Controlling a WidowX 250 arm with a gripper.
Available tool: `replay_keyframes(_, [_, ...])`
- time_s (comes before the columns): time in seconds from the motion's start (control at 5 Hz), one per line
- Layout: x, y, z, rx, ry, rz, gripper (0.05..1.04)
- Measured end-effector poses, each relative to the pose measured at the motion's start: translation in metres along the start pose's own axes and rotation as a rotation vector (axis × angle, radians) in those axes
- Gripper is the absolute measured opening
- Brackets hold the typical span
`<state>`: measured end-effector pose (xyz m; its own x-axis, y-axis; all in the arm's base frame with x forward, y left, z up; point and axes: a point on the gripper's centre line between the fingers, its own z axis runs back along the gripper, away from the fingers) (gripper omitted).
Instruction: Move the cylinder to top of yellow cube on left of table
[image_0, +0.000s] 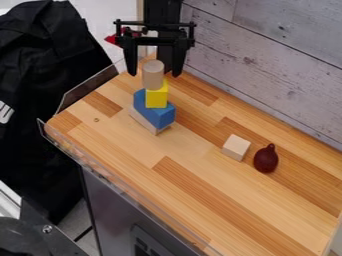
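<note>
Gripper (154, 75) open, cylinder (153, 76) atop yellow cube (157, 98)

Taking the whole view as a clock face, the wooden table (200, 200) spreads from 10 o'clock down to 5. A grey plank wall (267, 35) backs it between 12 and 3, and black fabric (47, 100) hangs beyond its edge at 9 to 10. The gripper hangs just short of 12 o'clock, fingers spread wide, one on each side of the cylinder's upper part as seen from here, gripping nothing.

The stack stands between 11 and 12 o'clock, near the table's far end. Its blue block (155, 111) lies on a pale block (147, 123), whose edge shows beneath. The cylinder, pale wood, is upright on top of the yellow cube, which itself sits on the blue block.

Well apart from the stack, a dark red pear-shaped object (266, 160) lies toward 4 o'clock. Just beside it, on its 10 o'clock side, is a plain wooden cube (236, 147). A small round spot (96, 120) marks the tabletop at 9 o'clock.
</note>
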<state>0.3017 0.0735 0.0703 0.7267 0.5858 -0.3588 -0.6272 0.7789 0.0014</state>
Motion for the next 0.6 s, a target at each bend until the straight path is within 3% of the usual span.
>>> replay_keyframes(0.2, [-0.007, -0.004, 0.015, -0.026, -0.042, -0.015, 0.999])
replay_keyframes(0.4, [-0.018, -0.007, 0.033, -0.011, -0.097, -0.042, 0.999])
replay_keyframes(0.6, [-0.031, -0.02, 0.039, 0.045, -0.112, -0.111, 0.999])
